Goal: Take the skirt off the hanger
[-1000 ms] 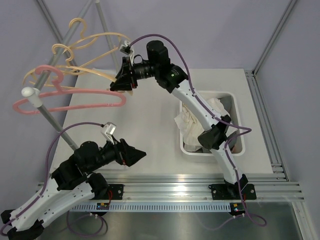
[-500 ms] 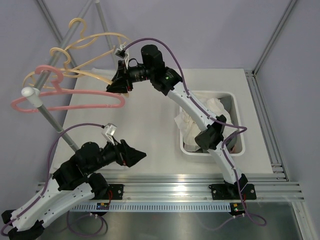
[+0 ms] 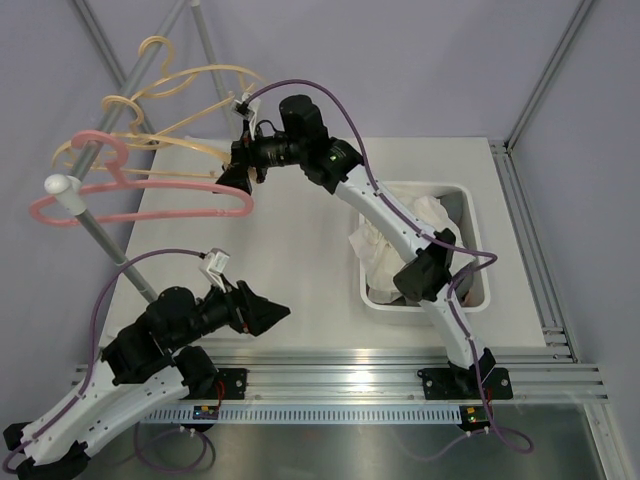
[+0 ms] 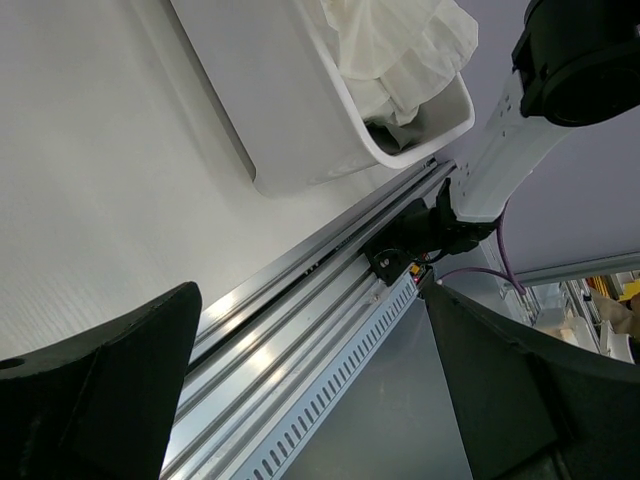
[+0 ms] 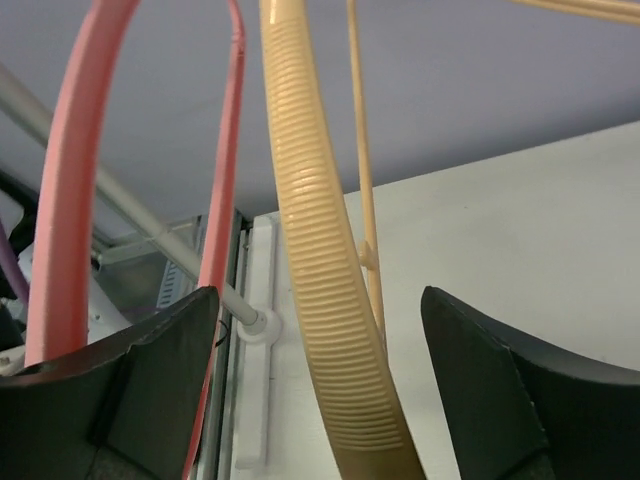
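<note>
So the white frilly skirt [image 3: 378, 248] is off the hangers and bunched up in the white plastic bin [image 3: 440, 186], right of centre in the overhead view. The right hand [image 3: 232, 178] is up in the upper left by the rack. Its fingers are apart, with the ribbed beige plastic hanger [image 5: 310, 250] running between them, not clamped. A bare pink plastic hanger [image 5: 62, 220] hangs just beside it. The left hand [image 3: 280, 313] hovers low over the white bench [image 3: 300, 250] at lower left, spread open and holding nothing.
</note>
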Robot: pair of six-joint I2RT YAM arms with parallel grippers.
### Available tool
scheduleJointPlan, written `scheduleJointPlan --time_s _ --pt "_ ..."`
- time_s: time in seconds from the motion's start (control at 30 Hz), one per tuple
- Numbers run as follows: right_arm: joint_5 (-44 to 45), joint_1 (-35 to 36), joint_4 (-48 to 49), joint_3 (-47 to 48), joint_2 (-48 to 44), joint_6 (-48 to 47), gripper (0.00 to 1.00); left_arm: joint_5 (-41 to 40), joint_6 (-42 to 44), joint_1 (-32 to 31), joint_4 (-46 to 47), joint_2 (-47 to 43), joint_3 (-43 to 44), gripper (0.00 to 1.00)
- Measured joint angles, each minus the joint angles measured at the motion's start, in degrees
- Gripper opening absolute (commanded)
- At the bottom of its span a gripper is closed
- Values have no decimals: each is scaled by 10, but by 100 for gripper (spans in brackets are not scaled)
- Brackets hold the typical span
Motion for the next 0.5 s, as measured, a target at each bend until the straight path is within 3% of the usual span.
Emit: scheduleJointPlan --time_s 0.17,0.5 --pt "113 1 -35 -54 -60 -5 99 -6 0 0 -16 -4 0 99" --pt "406 -13 -113 -210 -276 -7 99 -13 -7 0 -20 17 1 99"
